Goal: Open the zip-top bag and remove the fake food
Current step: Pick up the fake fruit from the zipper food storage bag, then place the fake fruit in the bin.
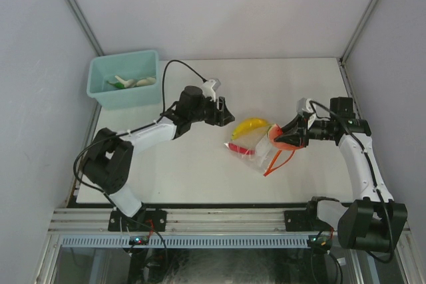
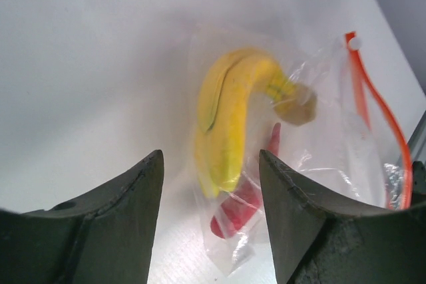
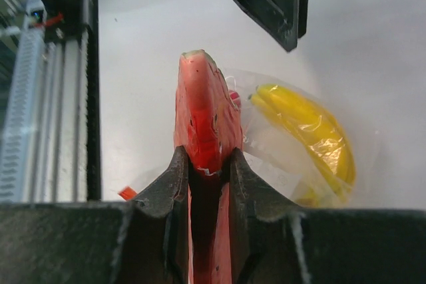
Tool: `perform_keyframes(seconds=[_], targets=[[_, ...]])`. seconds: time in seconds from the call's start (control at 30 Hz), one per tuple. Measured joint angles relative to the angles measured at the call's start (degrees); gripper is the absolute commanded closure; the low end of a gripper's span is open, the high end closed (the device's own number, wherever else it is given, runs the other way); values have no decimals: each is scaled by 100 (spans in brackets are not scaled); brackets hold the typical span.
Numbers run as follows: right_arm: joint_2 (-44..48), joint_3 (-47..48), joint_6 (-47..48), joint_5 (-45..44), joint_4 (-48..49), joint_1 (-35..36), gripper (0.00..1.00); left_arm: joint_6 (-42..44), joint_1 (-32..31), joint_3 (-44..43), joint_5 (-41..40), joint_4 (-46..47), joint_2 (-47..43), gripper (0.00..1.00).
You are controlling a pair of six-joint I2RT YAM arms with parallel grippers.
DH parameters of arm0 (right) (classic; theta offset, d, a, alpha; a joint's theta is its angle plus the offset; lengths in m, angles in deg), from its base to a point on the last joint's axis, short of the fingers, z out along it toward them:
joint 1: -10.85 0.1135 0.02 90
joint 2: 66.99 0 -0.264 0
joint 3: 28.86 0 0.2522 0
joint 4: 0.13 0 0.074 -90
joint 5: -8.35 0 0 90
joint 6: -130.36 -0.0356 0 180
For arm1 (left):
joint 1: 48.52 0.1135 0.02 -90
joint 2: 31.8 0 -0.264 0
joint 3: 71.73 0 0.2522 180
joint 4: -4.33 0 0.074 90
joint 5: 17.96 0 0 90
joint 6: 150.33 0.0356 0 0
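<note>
- Beside the banana (image 1: 251, 126), left gripper (image 1: 226, 112) wide, empty; right gripper (image 1: 287, 139) clamped on toy watermelon slice
- Likely light, slippery film; pinch at zip strip (image 2: 359, 78)

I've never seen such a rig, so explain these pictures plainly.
Two robot arms stand at the near edge of a white table. One picture looks down from above; the other two come from wrist cameras. On it lies a clear zip-top plastic bag holding a curved yellow toy banana and a red elongated piece. The right hand pinches a toy watermelon slice; the left hand hangs open near the banana, empty. A teal plastic bin at the back left holds small green and whitish pieces.
</note>
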Motion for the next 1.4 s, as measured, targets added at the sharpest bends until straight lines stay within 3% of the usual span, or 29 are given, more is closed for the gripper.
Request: perform_keyframes(seconds=[0.2, 0.27, 0.33, 0.4, 0.67, 0.8, 1.0, 1.4], targets=[[-2, 2, -2076, 140, 761, -2, 100, -2, 0, 560, -107, 533, -890, 31], [-46, 15, -2673, 229, 907, -2, 100, -48, 0, 739, -98, 791, -1189, 21], [-125, 35, -3075, 323, 988, -2, 100, -122, 0, 905, -68, 1108, -1462, 5], [-264, 70, -3464, 466, 1032, -2, 100, -337, 0, 1104, -20, 1585, -1703, 0], [-820, 81, -4409, 927, 1198, 0, 100, -2199, -13, 1707, 470, 4138, -1639, 0], [-1082, 87, -4920, 1036, 1471, 17, 100, -2981, -140, 1744, 476, 4907, -1384, 2], [-1340, 223, -5337, 1069, 1657, 260, 100, -3711, -568, 1718, 470, 5348, -992, 12], [-1685, 437, -5536, 1139, 1751, 654, 100, -4218, -1180, 977, 542, 5366, -105, 36]])
